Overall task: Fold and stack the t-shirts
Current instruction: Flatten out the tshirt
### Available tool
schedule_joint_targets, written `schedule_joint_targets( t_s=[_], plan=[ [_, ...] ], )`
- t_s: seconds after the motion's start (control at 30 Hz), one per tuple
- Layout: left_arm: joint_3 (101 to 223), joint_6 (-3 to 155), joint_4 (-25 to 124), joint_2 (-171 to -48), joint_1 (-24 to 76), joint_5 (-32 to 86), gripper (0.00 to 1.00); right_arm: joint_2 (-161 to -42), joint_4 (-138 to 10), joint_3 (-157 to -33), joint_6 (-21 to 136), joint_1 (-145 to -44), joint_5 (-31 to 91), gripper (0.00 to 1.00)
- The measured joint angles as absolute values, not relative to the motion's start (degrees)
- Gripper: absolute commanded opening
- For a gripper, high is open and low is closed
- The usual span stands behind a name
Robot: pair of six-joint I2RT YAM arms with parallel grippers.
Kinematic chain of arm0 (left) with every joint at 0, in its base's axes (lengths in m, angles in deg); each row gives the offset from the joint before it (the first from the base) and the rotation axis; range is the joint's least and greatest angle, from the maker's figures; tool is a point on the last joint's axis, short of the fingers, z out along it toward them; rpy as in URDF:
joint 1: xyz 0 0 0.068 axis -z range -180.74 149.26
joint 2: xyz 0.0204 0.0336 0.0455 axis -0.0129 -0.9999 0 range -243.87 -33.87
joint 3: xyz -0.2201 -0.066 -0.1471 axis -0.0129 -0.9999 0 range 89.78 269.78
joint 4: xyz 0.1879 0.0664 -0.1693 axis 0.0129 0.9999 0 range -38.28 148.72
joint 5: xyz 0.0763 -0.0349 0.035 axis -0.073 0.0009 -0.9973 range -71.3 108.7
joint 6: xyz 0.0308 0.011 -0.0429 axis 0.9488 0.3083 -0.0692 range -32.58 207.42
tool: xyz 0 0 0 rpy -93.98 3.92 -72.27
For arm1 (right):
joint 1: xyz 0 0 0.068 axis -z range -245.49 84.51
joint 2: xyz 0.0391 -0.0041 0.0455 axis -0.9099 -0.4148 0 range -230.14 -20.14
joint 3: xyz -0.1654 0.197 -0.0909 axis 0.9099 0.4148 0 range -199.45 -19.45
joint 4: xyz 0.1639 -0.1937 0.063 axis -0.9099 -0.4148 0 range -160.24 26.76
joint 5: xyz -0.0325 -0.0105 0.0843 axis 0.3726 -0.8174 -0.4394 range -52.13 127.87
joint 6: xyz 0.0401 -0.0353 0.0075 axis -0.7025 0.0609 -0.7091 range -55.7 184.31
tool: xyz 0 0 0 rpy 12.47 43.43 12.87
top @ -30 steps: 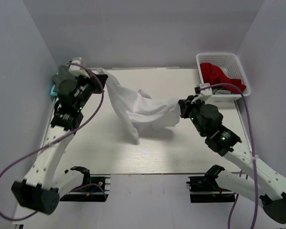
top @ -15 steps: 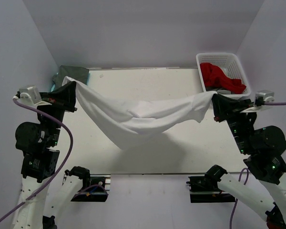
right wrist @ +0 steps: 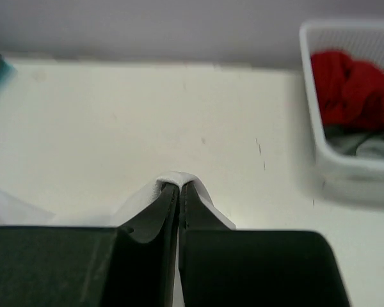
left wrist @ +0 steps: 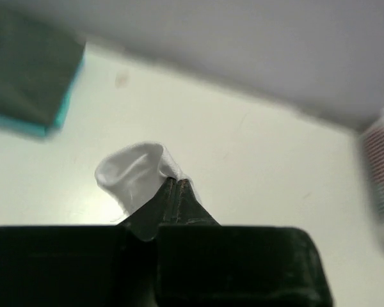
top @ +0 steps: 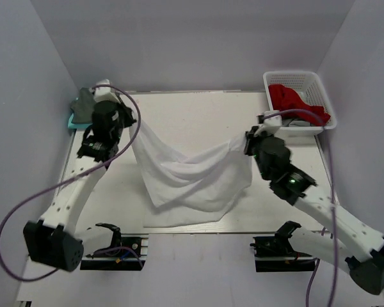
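Top external view, left to right: one dark grey-green t-shirt (top: 84, 102) on one teal t-shirt (top: 71, 121), far-left worktop (top: 198, 115) corner. Left tool (top: 130, 119), clamped on one white t-shirt (top: 192, 179) draped mid-worktop. Right tool (top: 248, 142), pinching its other corner. One basket (top: 301, 78) holding one red cloth (top: 293, 101).

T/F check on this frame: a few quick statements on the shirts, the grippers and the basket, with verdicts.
1. The left gripper and the right gripper are both shut on the white t-shirt. True.
2. The basket is empty. False: red cloth lies in it.
3. The white t-shirt lies folded flat. False: it hangs spread between the two grippers, sagging in the middle.
4. A dark grey-green shirt lies on a teal one at the far left corner of the table. True.
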State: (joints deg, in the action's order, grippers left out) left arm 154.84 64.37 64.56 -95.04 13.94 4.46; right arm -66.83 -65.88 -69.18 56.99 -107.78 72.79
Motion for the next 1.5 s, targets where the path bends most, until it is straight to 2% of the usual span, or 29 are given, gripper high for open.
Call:
schedule_joint_targets(
  t_s=[0.23, 0.27, 0.33, 0.37, 0.4, 0.47, 0.63, 0.73, 0.93, 1.13, 1.3, 1.5],
  plan=[
    [148.56, 63.12, 63.78, -120.45, 13.61, 4.61, 0.00, -89.17, -59.65, -59.24, 54.59, -103.30, 68.83, 0.00],
    [149.44, 62.97, 64.26, -124.56, 13.52, 4.61, 0.12, -92.65, -58.75, -59.32, 54.15, -102.57, 68.11, 0.00],
    [152.19, 62.77, 65.99, -131.54, 13.30, 4.59, 0.27, -98.46, -58.38, -60.04, 53.10, -101.15, 66.95, 0.00],
    [154.03, 62.64, 66.93, -134.68, 13.28, 4.65, 0.48, -100.76, -58.42, -60.55, 52.47, -100.59, 66.30, 0.00],
    [155.60, 62.69, 67.76, -137.07, 13.26, 4.65, 0.56, -102.44, -58.67, -61.07, 52.01, -100.13, 65.95, 0.00],
    [157.18, 62.66, 68.91, -139.01, 13.26, 5.07, 1.00, -105.04, -58.75, -62.49, 50.79, -99.25, 64.96, 0.00],
    [157.04, 61.83, 70.23, -134.79, 13.37, 7.49, 1.00, -106.02, -59.21, -64.18, 47.03, -97.46, 63.26, 0.00],
    [153.79, 61.00, 70.51, -127.10, 13.96, 11.10, 1.00, -106.02, -60.11, -64.79, 44.91, -96.69, 62.76, 0.00],
    [137.94, 57.53, 70.82, -107.54, 16.78, 22.93, 1.00, -106.02, -62.38, -64.81, 41.21, -95.21, 61.82, 0.00],
    [123.06, 52.76, 75.73, -94.38, 21.80, 32.43, 1.00, -106.70, -63.32, -65.01, 39.60, -93.96, 59.02, 0.00],
    [119.28, 50.47, 78.49, -91.54, 25.04, 36.45, 1.00, -106.94, -63.39, -65.07, 39.11, -93.61, 56.88, 0.00],
    [117.22, 48.50, 77.00, -96.06, 28.36, 37.79, 1.00, -106.94, -63.41, -65.07, 38.96, -93.39, 55.83, 0.00]
  ],
)
